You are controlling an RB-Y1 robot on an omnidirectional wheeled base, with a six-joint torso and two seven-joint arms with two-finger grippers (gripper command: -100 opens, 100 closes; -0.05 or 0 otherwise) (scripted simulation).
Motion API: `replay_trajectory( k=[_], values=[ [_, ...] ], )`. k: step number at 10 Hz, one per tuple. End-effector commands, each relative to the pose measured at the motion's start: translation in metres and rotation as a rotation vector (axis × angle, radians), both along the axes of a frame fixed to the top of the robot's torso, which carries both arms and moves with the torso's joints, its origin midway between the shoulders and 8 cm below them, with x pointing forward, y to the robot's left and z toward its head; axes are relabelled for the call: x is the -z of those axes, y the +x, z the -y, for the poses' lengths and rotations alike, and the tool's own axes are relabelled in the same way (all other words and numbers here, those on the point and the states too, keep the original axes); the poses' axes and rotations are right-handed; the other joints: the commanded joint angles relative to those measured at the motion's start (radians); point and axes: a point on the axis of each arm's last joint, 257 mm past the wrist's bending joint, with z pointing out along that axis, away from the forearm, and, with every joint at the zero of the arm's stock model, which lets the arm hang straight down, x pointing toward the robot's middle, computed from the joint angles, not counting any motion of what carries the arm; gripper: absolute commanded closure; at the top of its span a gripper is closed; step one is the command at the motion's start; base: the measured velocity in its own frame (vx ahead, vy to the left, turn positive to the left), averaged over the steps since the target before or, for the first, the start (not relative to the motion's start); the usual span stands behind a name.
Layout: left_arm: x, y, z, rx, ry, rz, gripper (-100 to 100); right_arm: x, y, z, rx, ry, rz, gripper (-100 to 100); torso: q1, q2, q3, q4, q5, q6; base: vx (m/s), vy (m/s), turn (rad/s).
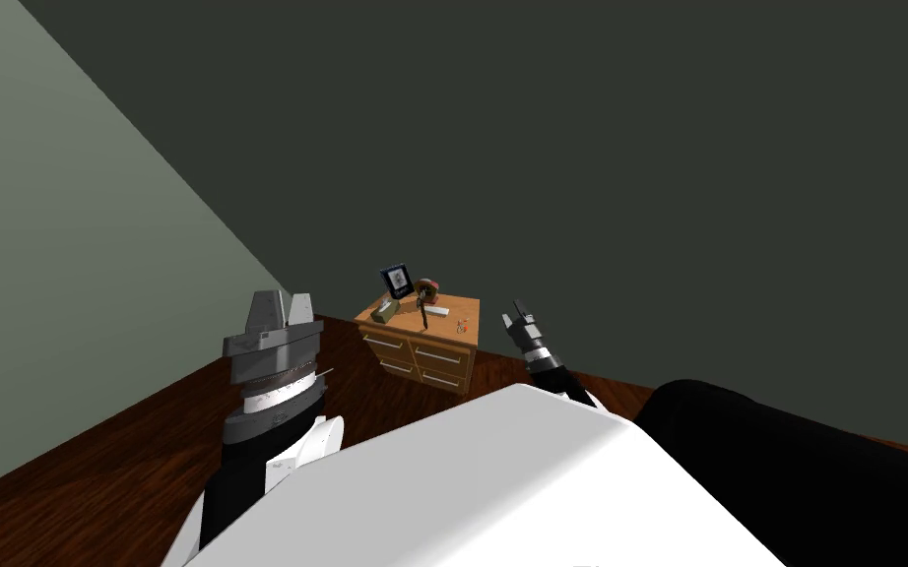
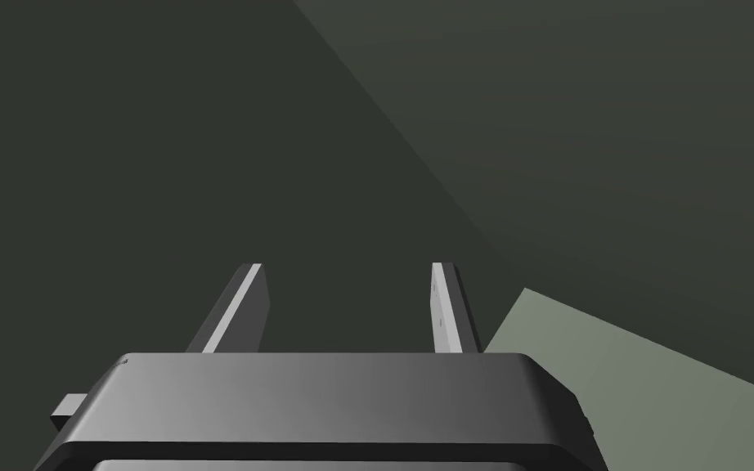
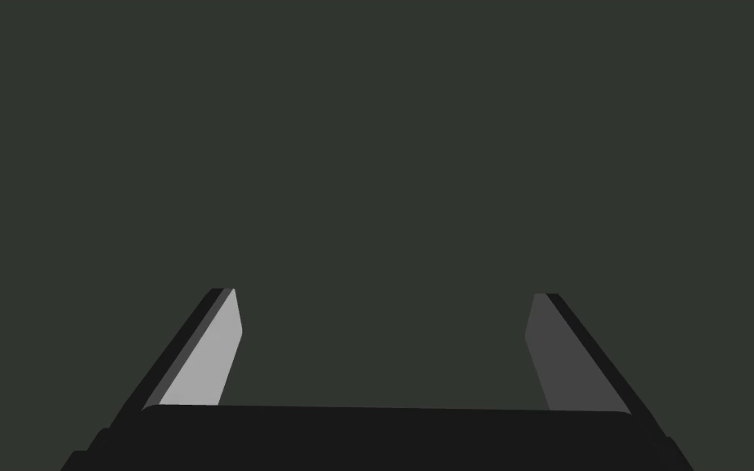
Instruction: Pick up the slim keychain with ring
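you are looking at a small orange-brown wooden dresser (image 1: 398, 346) with four drawers, standing against the dark wall. the slim keychain with ring (image 1: 460, 325) is lying on its top near the right edge, apart from both grippers. the right gripper (image 1: 518, 317) is hovering just beside the dresser, fingers spread wide and gripping nothing. the left gripper (image 1: 280, 310) is hanging well off to the other side, likewise spread and empty.

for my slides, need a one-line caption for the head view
Left gripper and right gripper, both open, raised near a wooden dresser holding a picture frame and keychain.
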Motion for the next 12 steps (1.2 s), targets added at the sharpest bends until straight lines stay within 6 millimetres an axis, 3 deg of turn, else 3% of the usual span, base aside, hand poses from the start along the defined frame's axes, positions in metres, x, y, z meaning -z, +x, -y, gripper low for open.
replay_trajectory(
  k=[1, 3, 4, 6, 7, 9, 10, 12],
  values=[
    [0.000, 0.000, 0.000, 0.000, 0.000, 0.000, 0, 0.024, 0.002, 0.001, 0.003, -0.004, -0.060, -100, 0.000, 0.000, 0.000, 0.000, 0.000, 0.000, -0.043, 0.044, 0.038],
    [0.000, 0.000, 0.000, 0.000, 0.000, 0.000, 0, 0.079, -0.015, 0.007, 0.005, -0.012, -0.228, -100, -0.001, -0.001, 0.000, 0.000, 0.000, 0.000, -0.042, 0.048, 0.174],
    [0.000, 0.000, 0.000, 0.000, 0.000, 0.000, 0, 0.082, -0.016, 0.008, 0.007, -0.012, -0.240, -100, -0.001, -0.001, 0.000, 0.000, 0.000, 0.000, -0.023, 0.040, 0.061],
    [0.000, 0.000, 0.000, 0.000, 0.000, 0.000, 0, 0.138, -0.043, 0.015, 0.007, -0.022, -0.420, -100, -0.001, -0.002, -0.001, 0.000, 0.000, 0.000, -0.006, 0.047, 0.209],
    [0.000, 0.000, 0.000, 0.000, 0.000, 0.000, 0, 0.141, -0.045, 0.016, 0.009, -0.022, -0.430, -100, -0.001, -0.003, -0.001, 0.000, 0.000, 0.000, -0.007, 0.039, 0.076],
    [0.000, 0.000, 0.000, 0.000, 0.000, 0.000, 0, 0.193, -0.079, 0.024, 0.004, -0.037, -0.609, -100, -0.001, -0.003, -0.002, -0.001, 0.000, 0.000, -0.003, 0.049, 0.268],
    [0.000, 0.000, 0.000, 0.000, 0.000, 0.000, 0, 0.196, -0.084, 0.025, 0.009, -0.035, -0.624, -100, -0.001, -0.003, -0.002, -0.001, 0.000, 0.000, 0.006, 0.029, 0.103],
    [0.000, 0.000, 0.000, 0.000, 0.000, 0.000, 0, 0.244, -0.131, 0.036, 0.007, -0.052, -0.808, -100, -0.002, -0.004, -0.002, -0.001, 0.000, 0.000, 0.017, 0.038, 0.318]
  ],
)
